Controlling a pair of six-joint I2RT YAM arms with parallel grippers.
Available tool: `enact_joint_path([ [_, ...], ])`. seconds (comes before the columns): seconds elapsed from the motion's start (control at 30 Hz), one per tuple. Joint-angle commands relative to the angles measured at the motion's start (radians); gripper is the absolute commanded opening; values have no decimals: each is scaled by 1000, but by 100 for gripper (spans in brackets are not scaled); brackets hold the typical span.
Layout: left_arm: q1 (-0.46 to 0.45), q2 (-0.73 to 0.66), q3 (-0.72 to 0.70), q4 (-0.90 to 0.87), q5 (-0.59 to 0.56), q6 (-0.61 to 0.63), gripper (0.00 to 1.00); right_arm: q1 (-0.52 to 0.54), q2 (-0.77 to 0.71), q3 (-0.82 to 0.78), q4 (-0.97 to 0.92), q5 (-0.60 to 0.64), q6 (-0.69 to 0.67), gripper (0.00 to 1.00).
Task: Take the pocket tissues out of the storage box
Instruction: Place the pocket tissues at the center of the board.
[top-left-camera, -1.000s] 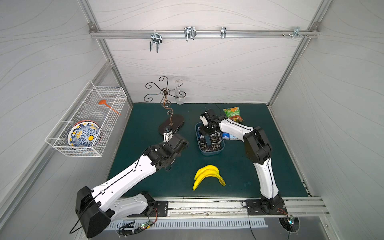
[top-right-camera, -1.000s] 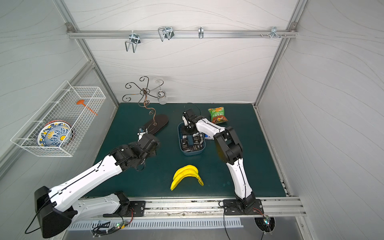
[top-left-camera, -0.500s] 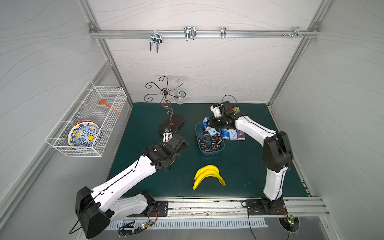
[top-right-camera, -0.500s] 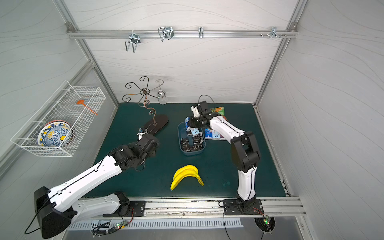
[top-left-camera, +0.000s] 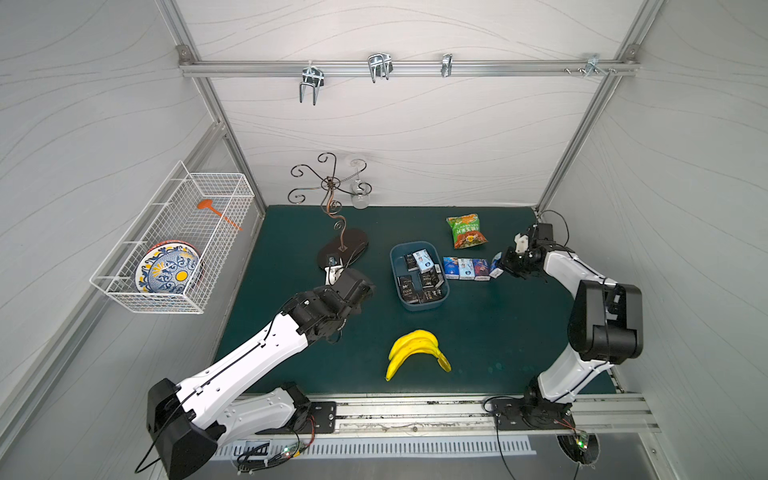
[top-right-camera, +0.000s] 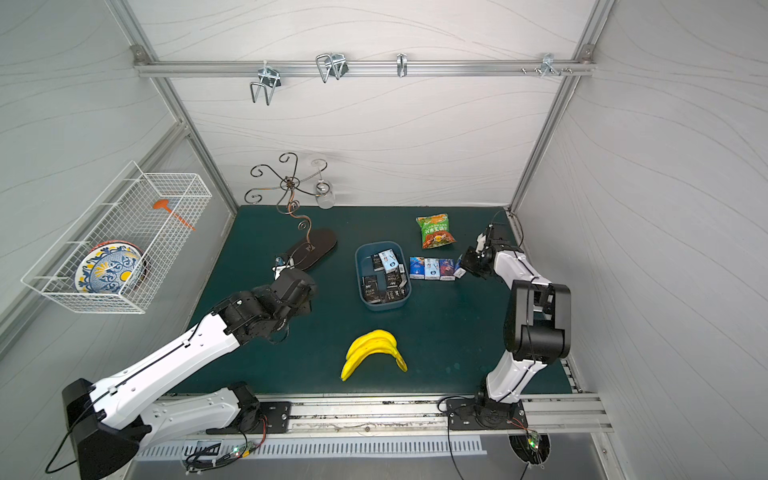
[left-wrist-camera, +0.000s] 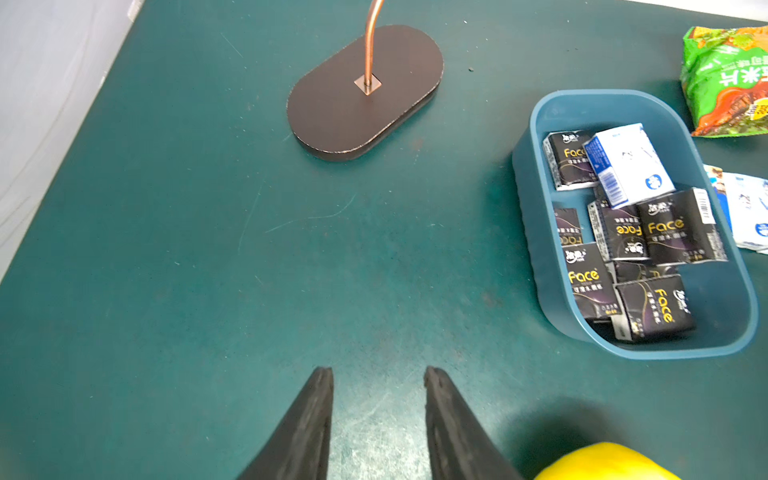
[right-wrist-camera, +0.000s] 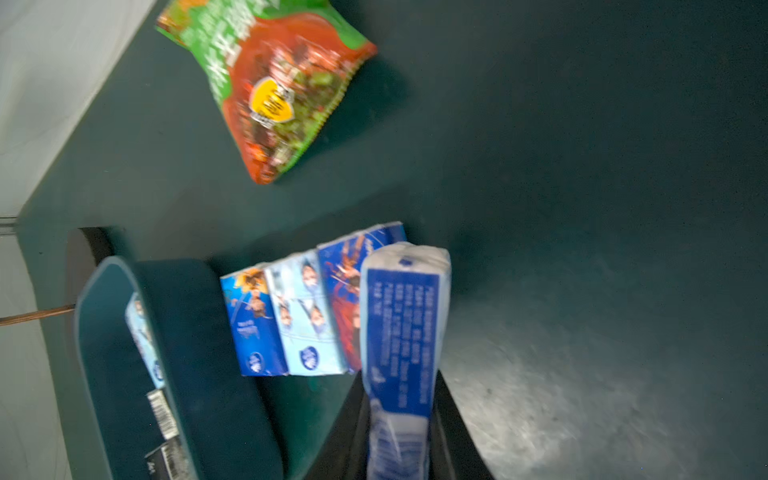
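Swung out from over the storage box (top-left-camera: 394, 254), the right gripper (top-left-camera: 501, 267) is now held clenched on a blue-white tissue pack (right-wrist-camera: 405, 332) just beyond the outer end of the row of three packs (top-left-camera: 465, 268) on the bench (top-left-camera: 498, 332), long axes roughly parallel; other pocket tissues (top-left-camera: 420, 277) are left boxed.

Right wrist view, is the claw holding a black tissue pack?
No, the right claw is shut on a blue-and-white pack.
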Motion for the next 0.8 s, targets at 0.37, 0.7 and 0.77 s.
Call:
enact_joint_path([
  [0.37, -11, -4, 74, 15, 42, 27, 40, -71, -11, -129, 35, 25, -31, 25],
  [0.7, -30, 31, 105, 14, 56, 32, 40, -130, -97, -153, 7, 97, -4, 43],
  [0.77, -31, 32, 108, 14, 53, 34, 40, -130, -120, -151, -8, 127, -7, 46],
])
